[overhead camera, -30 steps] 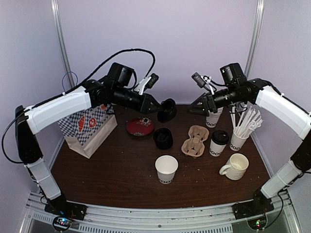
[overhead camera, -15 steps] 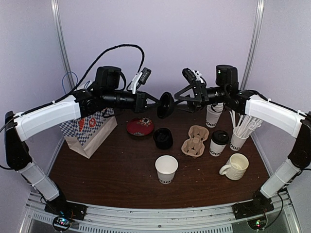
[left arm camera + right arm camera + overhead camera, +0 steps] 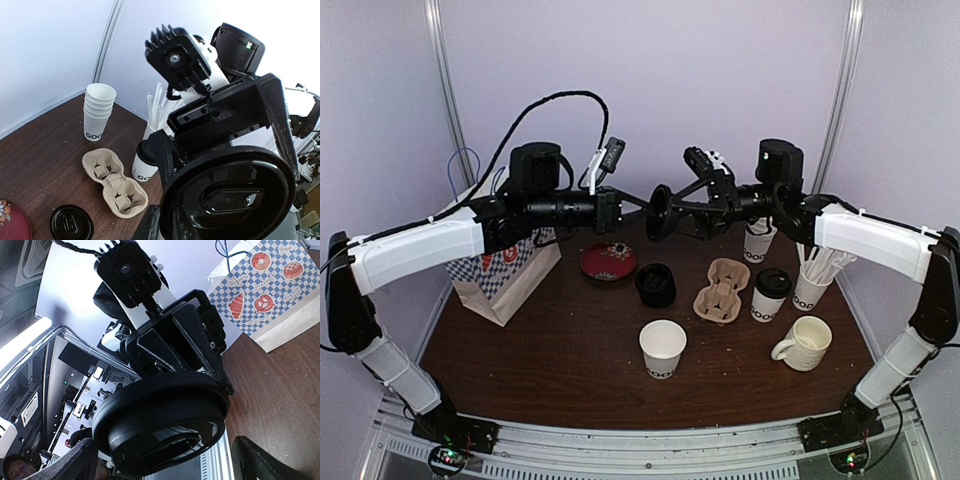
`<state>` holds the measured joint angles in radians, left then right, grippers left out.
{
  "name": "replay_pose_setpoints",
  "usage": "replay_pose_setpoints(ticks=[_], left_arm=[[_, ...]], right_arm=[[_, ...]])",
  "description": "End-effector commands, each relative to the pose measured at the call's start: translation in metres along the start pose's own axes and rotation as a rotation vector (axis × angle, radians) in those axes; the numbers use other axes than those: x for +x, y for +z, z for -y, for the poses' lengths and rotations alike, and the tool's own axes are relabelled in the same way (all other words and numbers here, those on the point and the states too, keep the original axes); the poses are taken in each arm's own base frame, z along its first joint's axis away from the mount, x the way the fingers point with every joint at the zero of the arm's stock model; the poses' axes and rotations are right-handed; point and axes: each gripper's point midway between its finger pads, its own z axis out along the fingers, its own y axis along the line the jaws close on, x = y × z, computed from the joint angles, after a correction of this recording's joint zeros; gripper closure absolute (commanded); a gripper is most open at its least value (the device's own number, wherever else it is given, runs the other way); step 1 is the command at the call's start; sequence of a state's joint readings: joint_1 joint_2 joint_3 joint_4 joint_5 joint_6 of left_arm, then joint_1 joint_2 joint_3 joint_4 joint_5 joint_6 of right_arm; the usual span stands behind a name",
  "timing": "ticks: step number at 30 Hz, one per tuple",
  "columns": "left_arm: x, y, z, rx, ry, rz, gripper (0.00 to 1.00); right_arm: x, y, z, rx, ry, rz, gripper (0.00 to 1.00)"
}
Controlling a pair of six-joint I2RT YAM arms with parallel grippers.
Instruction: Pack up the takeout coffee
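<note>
The takeout coffee sits in pieces on the right half of the table, with one part up in the air. Nearest the arms is a lidless cup, open and white inside. It is probably light, and its thin paper wall would buckle, so a soft grip around the middle of the wall suits it best. The cream mug stands to its right, near but apart, and could be bumped during a reach from that side. Farther back, the lidded cup stands just beside the right end of the brown carrier, whose two wells are empty. The moulded pulp looks light, rough and fairly stiff, and is best lifted by its centre ridge. A loose lid lies on the table to the carrier's left. A red plate and a paper bag sit beyond it on the left, clear of the work. On the far right, a straw cup and a cup stack crowd the space behind the lidded cup. Highest and farthest, the raised lid is held on edge above the far middle. This thin, slick plastic is safest gripped at the rim. The left gripper is closed on that rim. The right gripper has its fingers spread wide to either side of the lid, and contact cannot be judged.
</note>
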<state>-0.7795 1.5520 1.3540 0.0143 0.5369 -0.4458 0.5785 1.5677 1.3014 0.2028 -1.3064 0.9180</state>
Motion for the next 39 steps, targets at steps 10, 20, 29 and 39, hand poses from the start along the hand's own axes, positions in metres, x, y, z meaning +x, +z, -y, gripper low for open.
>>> replay_pose_setpoints(ticks=[10, 20, 29, 39], left_arm=[[-0.023, -0.002, 0.017, 0.100, 0.048, 0.122, 0.92], [-0.022, 0.007, 0.014, 0.121, 0.035, 0.126, 0.92], [-0.012, 0.013, -0.002, 0.056, 0.012, 0.093, 0.72], [0.016, -0.012, -0.021, -0.136, 0.051, -0.043, 0.27]], right_arm=[[0.001, 0.000, -0.012, -0.051, -0.017, 0.018, 0.12], [0.001, 0.001, -0.005, -0.038, -0.004, 0.021, 0.09], [0.004, -0.001, 0.003, 0.004, -0.025, 0.023, 0.19], [0.032, -0.015, 0.040, 0.210, -0.092, -0.077, 0.20]])
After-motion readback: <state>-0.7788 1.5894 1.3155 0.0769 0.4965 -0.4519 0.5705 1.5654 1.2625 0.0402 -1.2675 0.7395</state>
